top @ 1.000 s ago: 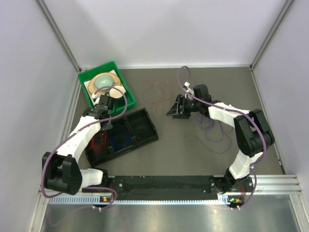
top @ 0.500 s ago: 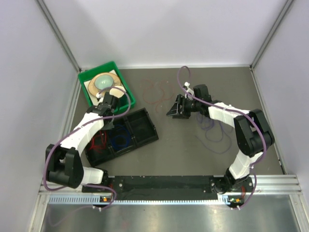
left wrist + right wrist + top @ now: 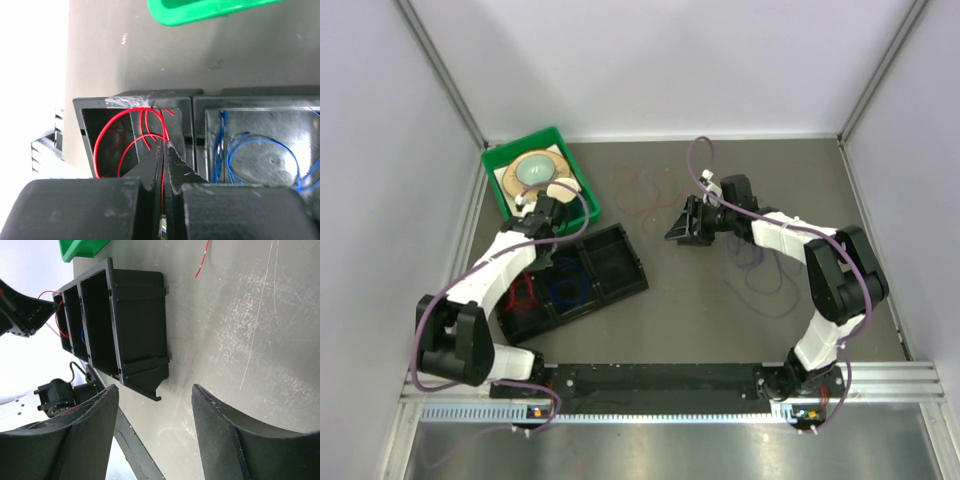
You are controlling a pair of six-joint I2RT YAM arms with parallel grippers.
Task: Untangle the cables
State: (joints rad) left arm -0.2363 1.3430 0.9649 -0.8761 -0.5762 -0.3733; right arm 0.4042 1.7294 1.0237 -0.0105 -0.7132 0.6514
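On the grey table [image 3: 700,320], your left gripper [image 3: 164,145] is pressed together on the red cable [image 3: 107,135] coiled in the end box of the black tray [image 3: 620,262] (the blue cable [image 3: 260,145] lies next door), while your right gripper [image 3: 154,392] is spread wide, holding nothing, with the purple cable [image 3: 760,290] lying loose by that arm.

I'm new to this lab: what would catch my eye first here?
A bright green bin sits at the far left of the table, beside a black tray holding a red wire in one end section and a blue wire in the middle. The left gripper is shut on the red wire there; the right gripper hangs open mid-table.
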